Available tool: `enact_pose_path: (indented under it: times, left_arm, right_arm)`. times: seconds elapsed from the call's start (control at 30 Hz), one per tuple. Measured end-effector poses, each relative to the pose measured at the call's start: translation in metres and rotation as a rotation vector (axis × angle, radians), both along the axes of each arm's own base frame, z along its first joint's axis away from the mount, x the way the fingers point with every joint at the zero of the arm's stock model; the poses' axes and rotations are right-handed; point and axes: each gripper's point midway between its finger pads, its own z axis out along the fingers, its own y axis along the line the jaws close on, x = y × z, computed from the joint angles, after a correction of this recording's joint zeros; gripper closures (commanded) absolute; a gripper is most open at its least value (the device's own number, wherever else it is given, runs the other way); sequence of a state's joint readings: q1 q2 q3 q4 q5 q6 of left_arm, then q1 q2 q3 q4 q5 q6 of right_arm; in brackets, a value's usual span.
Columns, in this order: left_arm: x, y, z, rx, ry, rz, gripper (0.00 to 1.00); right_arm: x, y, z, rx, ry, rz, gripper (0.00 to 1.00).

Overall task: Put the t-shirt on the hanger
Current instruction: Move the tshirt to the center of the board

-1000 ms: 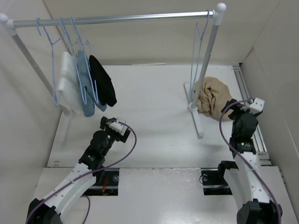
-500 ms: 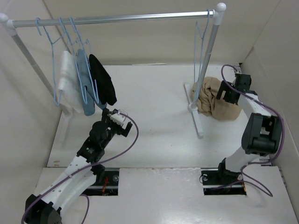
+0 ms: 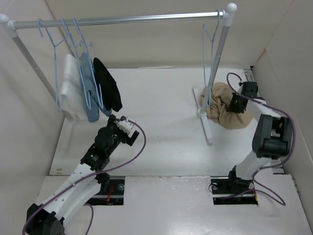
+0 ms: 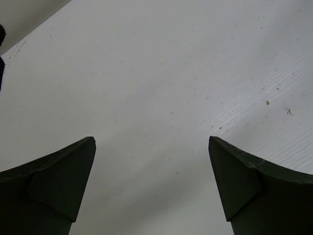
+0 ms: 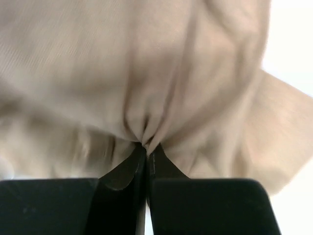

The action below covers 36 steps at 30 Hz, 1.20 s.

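I am pinching a fold of the t-shirt [image 5: 146,73] with the right hand [image 5: 146,148], the shirt lying bunched on the desk [image 3: 161,107] beside the rack post [image 3: 224,36] below the hanger [image 3: 205,54], while the left hand [image 4: 151,147] is hovering spread over the desk.

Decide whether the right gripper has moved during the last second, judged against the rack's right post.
Yes. The right gripper has swung leftward, closer to the rack's right post, and is shut on the t-shirt.
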<state>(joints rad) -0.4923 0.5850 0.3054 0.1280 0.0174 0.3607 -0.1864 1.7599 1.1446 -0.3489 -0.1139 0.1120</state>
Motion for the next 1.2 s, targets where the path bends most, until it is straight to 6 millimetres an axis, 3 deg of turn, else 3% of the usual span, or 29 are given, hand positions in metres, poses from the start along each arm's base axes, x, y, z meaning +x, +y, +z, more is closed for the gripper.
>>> enact_pose_path:
  times: [0.07, 0.13, 0.23, 0.3, 0.43, 0.53, 0.7, 0.83, 1.0, 1.2]
  left_arm:
    - [0.000, 0.000, 0.000, 0.003, -0.001, -0.001, 0.00]
    - [0.000, 0.000, 0.000, 0.008, -0.001, -0.003, 0.00]
    - [0.000, 0.000, 0.000, 0.008, -0.005, -0.006, 0.00]
    - [0.001, -0.001, 0.002, 0.003, -0.009, -0.007, 0.00]
    - [0.003, -0.003, 0.005, -0.007, -0.024, -0.011, 0.00]
    - [0.005, -0.007, 0.004, -0.010, -0.021, -0.025, 0.01]
    - [0.006, -0.010, 0.000, -0.004, -0.011, -0.044, 0.02]
    - [0.005, -0.012, 0.002, -0.008, -0.016, -0.054, 0.02]
    - [0.005, -0.014, 0.005, -0.013, -0.021, -0.062, 0.02]
    - [0.006, -0.015, 0.009, -0.017, -0.029, -0.063, 0.02]
  right_arm:
    - [-0.017, 0.004, 0.021, -0.003, -0.044, -0.017, 1.00]
    - [-0.033, 0.008, 0.054, -0.018, -0.124, -0.022, 1.00]
    - [-0.046, 0.026, 0.125, -0.046, -0.315, 0.030, 1.00]
    - [-0.060, 0.052, 0.180, -0.048, -0.482, 0.123, 1.00]
    - [-0.118, 0.109, 0.270, -0.041, -0.797, 0.395, 1.00]
    - [-0.161, 0.123, 0.314, -0.071, -0.970, 0.500, 1.00]
    - [-0.201, 0.137, 0.362, -0.127, -1.096, 0.647, 1.00]
    - [-0.219, 0.161, 0.393, -0.086, -1.137, 0.823, 1.00]
    - [-0.249, 0.190, 0.448, -0.032, -1.263, 1.056, 1.00]
    - [-0.296, 0.218, 0.481, 0.116, -1.360, 1.323, 1.00]
